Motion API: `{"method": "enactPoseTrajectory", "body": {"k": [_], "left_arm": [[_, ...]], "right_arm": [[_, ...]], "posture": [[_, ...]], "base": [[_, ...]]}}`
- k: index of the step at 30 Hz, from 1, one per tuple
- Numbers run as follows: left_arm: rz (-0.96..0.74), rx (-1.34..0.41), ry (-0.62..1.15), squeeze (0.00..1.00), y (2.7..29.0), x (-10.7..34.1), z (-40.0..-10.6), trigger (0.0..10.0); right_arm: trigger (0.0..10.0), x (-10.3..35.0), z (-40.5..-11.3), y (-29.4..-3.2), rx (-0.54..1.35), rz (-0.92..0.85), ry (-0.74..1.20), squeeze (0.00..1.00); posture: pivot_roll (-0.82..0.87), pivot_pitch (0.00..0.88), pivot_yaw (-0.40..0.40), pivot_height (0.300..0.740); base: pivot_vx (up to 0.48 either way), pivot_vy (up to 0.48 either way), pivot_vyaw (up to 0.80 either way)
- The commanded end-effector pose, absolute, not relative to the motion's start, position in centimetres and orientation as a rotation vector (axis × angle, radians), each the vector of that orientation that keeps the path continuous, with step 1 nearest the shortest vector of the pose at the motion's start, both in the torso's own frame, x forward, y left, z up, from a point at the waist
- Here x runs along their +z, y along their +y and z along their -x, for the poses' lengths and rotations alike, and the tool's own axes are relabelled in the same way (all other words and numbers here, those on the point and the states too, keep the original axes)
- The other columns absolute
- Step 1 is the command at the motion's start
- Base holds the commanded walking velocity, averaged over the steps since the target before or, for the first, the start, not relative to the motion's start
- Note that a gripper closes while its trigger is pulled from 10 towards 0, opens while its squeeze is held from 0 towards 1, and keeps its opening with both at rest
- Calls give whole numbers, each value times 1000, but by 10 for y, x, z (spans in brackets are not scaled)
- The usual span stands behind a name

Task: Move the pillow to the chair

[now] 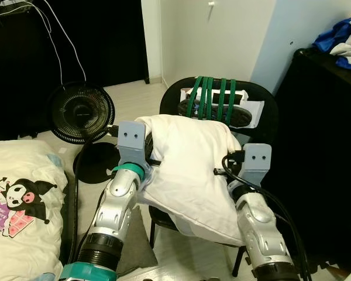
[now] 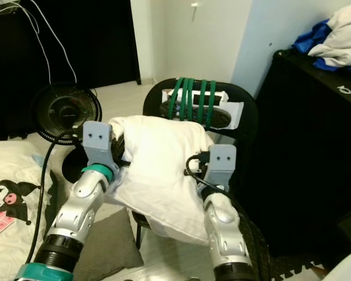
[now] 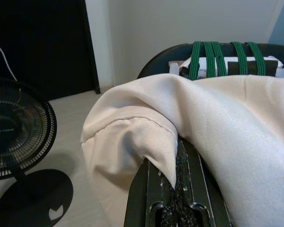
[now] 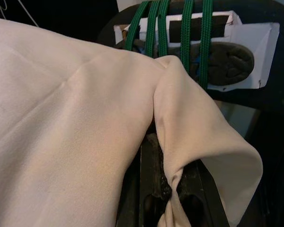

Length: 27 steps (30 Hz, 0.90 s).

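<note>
Pillow (image 1: 190,170) is held over the seat of the black chair (image 1: 263,117), just in front of its backrest, left end effector (image 3: 173,189) and right end effector (image 4: 168,184) each clamped on a corner; release remains.

The black chair (image 1: 268,111) stands straight ahead of both tools, its back wrapped in green straps (image 1: 213,96). The white pillow (image 1: 190,170) lies over its seat, between the tools. On the pale floor (image 1: 128,96) beyond the left tool stands a black fan (image 1: 82,112); a grey cushion (image 2: 108,243) lies beneath that arm.
</note>
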<state>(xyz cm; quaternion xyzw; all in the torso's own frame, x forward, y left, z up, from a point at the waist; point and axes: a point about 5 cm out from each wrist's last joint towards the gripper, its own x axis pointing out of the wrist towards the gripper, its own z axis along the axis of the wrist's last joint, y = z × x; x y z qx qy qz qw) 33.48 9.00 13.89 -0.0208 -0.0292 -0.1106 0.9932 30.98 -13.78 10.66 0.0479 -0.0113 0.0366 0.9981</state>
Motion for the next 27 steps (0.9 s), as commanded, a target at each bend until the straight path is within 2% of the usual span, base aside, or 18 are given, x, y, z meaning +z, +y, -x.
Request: {"method": "enactPoseTrajectory", "body": {"k": [1, 14, 27], "left_arm": [[39, -240, -26, 0, 84, 131, -330, 10000], [41, -229, -22, 0, 86, 130, -327, 10000], [38, -258, -15, 0, 82, 129, -326, 10000]], "right_arm": [[10000, 106, -310, -125, 129, -99, -13, 0], [10000, 106, -309, -124, 136, -95, -4, 0], [10000, 104, -307, -127, 111, -101, 1, 0]], "posture": [[-37, 48, 102, 651], [-28, 57, 93, 642], [-38, 55, 124, 642]], "base": [[0, 0, 0], [0, 0, 0], [0, 0, 0]]}}
